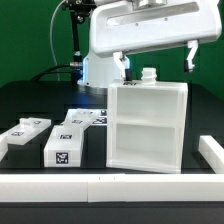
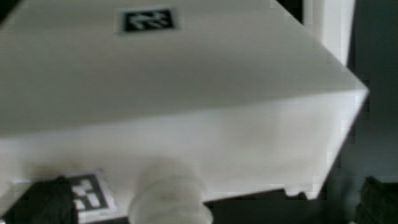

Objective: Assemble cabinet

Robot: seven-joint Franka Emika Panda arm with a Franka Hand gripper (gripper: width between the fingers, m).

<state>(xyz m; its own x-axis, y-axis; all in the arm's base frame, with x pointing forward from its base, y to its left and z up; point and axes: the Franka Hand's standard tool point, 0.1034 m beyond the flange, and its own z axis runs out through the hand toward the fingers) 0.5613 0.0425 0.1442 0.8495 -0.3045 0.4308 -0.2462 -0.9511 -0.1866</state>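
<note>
Nearest the exterior camera runs a long white border rail [image 1: 110,188], lying across the black worktop [image 1: 30,100] in front of the cabinet [image 1: 146,128]. That cabinet, a large white box with an inner divider shelf, stands upright on the worktop with its open face toward the camera. A small peg [image 1: 148,74] rises from its top.

Above the cabinet hangs the tool [image 1: 157,66], jaws spread fully wide, one finger over each top corner. It grips nothing, and whether a fingertip touches the box cannot be told. In the wrist view one blurred finger [image 2: 164,196] shows against the cabinet's white wall, which bears a square tag [image 2: 148,20].

To the exterior view's left of the cabinet lie flat white tagged panels [image 1: 26,128]. Just beside them is a smaller white block [image 1: 62,150] with two tags. Another rail [image 1: 212,152] lies on the worktop to the exterior view's right of the cabinet.
</note>
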